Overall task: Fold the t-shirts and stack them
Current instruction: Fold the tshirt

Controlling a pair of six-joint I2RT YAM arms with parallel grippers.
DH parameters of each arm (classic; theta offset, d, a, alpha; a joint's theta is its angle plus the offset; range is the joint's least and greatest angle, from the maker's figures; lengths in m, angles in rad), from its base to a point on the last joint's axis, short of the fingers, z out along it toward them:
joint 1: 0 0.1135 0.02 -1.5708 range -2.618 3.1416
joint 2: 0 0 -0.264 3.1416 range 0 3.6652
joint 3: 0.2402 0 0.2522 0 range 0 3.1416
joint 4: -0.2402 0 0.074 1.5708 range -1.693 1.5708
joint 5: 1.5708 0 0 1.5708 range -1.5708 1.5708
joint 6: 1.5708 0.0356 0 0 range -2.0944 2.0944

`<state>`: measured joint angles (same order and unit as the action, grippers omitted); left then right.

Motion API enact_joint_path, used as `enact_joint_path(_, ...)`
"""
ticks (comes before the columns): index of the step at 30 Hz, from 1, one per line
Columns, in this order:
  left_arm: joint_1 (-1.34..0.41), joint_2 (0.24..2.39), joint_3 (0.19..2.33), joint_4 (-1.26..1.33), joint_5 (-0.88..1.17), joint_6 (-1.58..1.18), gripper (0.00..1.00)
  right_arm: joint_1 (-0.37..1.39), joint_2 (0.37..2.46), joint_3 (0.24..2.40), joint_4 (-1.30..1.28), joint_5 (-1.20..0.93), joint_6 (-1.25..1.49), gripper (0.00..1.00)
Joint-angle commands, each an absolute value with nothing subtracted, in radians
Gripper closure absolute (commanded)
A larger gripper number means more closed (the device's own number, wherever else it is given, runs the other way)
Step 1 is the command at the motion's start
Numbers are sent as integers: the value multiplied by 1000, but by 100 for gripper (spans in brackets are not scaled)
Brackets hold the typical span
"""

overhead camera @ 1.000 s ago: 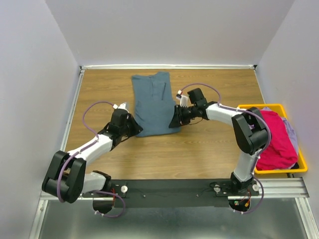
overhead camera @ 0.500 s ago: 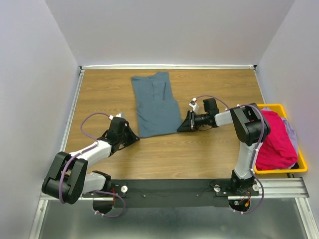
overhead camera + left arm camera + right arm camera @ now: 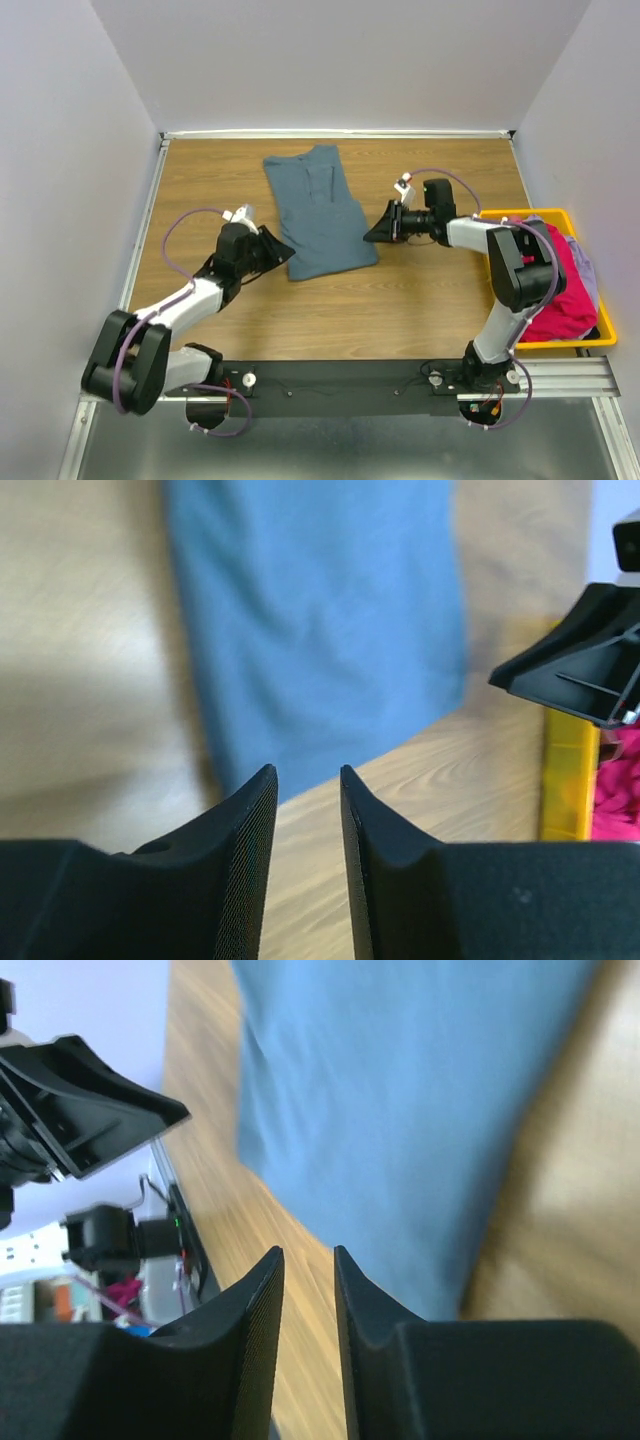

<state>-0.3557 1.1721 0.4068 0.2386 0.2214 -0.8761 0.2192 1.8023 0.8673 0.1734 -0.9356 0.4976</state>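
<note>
1. I see my left fingers [image 3: 245,880] slightly parted, gripping nothing, just left of the slate blue-grey cloth t-shirt [image 3: 318,215] lying on the wooden surface [image 3: 420,300].
2. My right fingers [image 3: 250,1360], also barely parted and empty, sit just right of it.

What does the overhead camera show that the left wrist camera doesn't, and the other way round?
Only overhead: the whole blue shirt, collar included, plus the left arm and right arm. Only left wrist: the left gripper close up, its textured pads slightly apart, empty. Both: the shirt's hem, the right gripper, the yellow bin, the pink shirt.
</note>
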Motion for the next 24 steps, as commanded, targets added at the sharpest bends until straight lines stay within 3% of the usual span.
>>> enact_joint_path(1,-359,1334,553,377,230,-822,61,222,1818,1010,163,-905,523,65)
enact_joint_path(9,-281,1706,802,434,244,-767,90,247,2112,1343,181,-899,591,65)
enact_joint_path(17,-199,1897,885,462,307,-833,93,245,2410,1563,184,-845,638,65)
enact_joint_path(18,-199,1905,887,462,305,-842,98,242,2427,1566,186,-825,647,65)
enact_joint_path(24,-199,1957,899,460,339,-859,99,192,2389,1436,184,-706,680,65)
